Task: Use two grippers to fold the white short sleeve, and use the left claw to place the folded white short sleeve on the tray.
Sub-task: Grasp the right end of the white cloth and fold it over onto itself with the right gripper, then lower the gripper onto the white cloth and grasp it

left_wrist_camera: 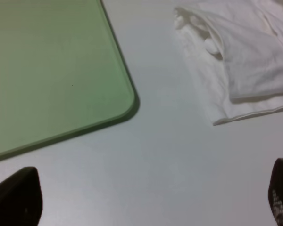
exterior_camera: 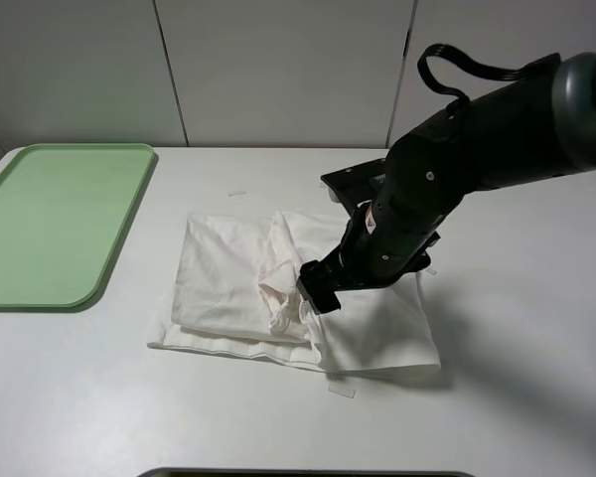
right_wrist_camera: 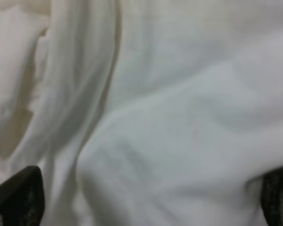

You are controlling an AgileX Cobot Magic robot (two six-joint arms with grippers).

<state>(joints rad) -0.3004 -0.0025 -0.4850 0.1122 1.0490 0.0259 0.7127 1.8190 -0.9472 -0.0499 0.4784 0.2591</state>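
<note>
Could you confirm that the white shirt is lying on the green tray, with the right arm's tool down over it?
Not quite: the shirt lies on the table, beside the tray and apart from it, as the high view shows. The right tool is indeed over it.

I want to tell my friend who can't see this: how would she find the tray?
Start at the white table. Look to its far left corner, left of the crumpled white short sleeve. The tray is the flat rectangle there, the only pale-green thing, with rounded corners.
</note>
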